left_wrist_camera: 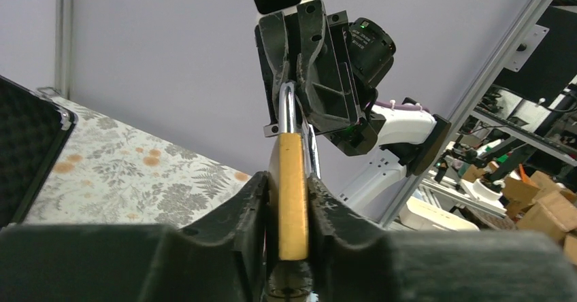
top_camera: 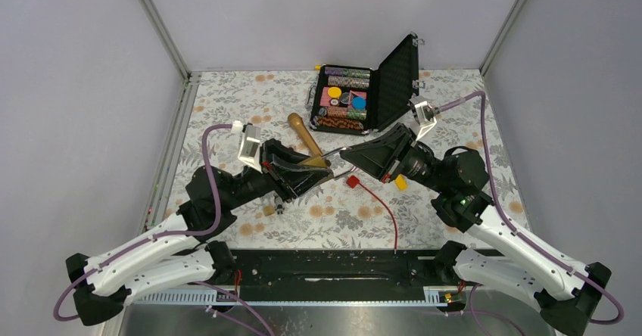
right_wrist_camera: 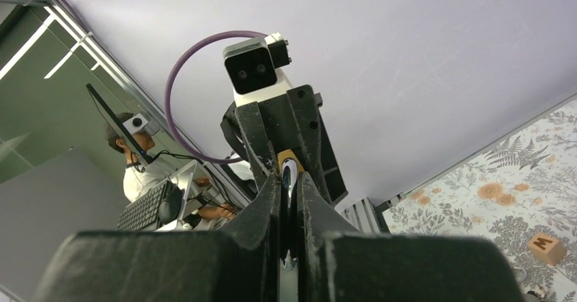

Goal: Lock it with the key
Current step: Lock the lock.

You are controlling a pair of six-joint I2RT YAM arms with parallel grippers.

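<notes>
A brass padlock (left_wrist_camera: pixel 293 193) is held above the floral table (top_camera: pixel 250 109), mid-table, with my left gripper (left_wrist_camera: pixel 292 186) shut on its body. Its silver shackle (left_wrist_camera: pixel 288 108) points at my right gripper (left_wrist_camera: pixel 299 77), which is shut on it. From above, the two grippers meet tip to tip: left gripper (top_camera: pixel 322 171), padlock (top_camera: pixel 316 160), right gripper (top_camera: pixel 347 155). In the right wrist view the shackle (right_wrist_camera: pixel 288 179) sits between the closed fingers of the right gripper (right_wrist_camera: pixel 289 188), with the left gripper (right_wrist_camera: pixel 282 135) beyond it. I cannot make out the key. A red tag (top_camera: pixel 352 181) on a red cord lies on the table below the grippers.
An open black case (top_camera: pixel 397 79) with coloured chips stands at the back centre. A wooden-handled tool (top_camera: pixel 303 132) lies in front of it. A small wooden block (top_camera: pixel 269 210) sits near the left arm, and a yellow piece (top_camera: pixel 400 183) lies under the right arm.
</notes>
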